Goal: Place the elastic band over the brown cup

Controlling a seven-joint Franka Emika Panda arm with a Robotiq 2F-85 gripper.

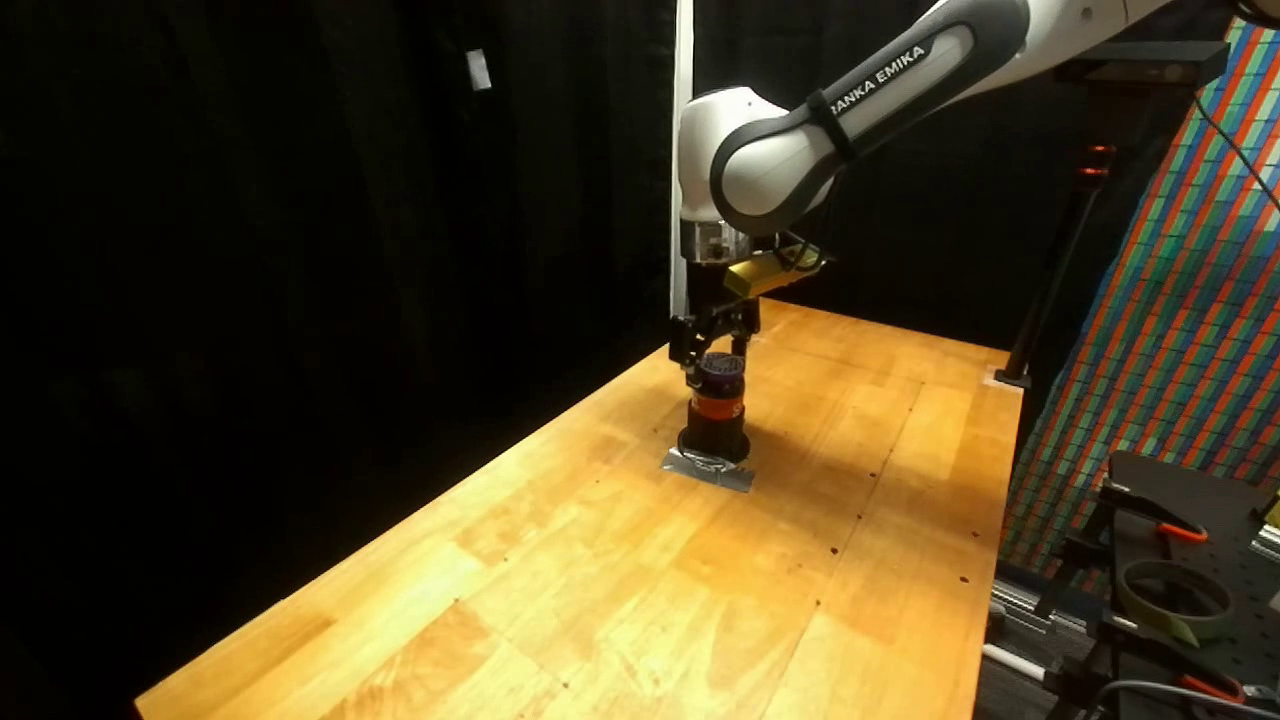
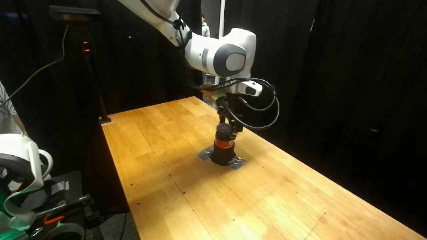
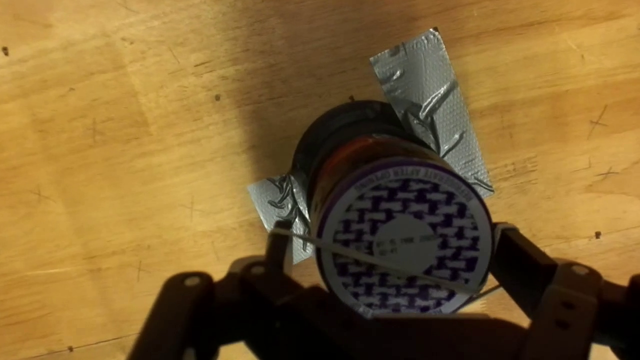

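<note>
The brown cup is a short jar-like cylinder with a dark top and orange band, upright on the table in both exterior views (image 1: pixel 718 408) (image 2: pixel 224 144). In the wrist view its purple-and-white patterned top (image 3: pixel 406 225) faces me. My gripper (image 1: pixel 716 362) points down at the cup's top, also in an exterior view (image 2: pixel 227 129). In the wrist view the gripper (image 3: pixel 393 227) is open, with fingers spread on either side of the top. The pale elastic band (image 3: pixel 370 258) is looped on both fingers and stretches across the top. Its far strand is mostly hidden.
The cup sits in a black base (image 1: pixel 715 437) held by grey tape (image 3: pixel 430 95) on the wooden table (image 1: pixel 640 600). A black post (image 2: pixel 95 86) stands at a table corner. A side cart (image 1: pixel 1190 520) with a tape roll stands beside the table. Cables (image 2: pixel 275 106) hang by the wrist.
</note>
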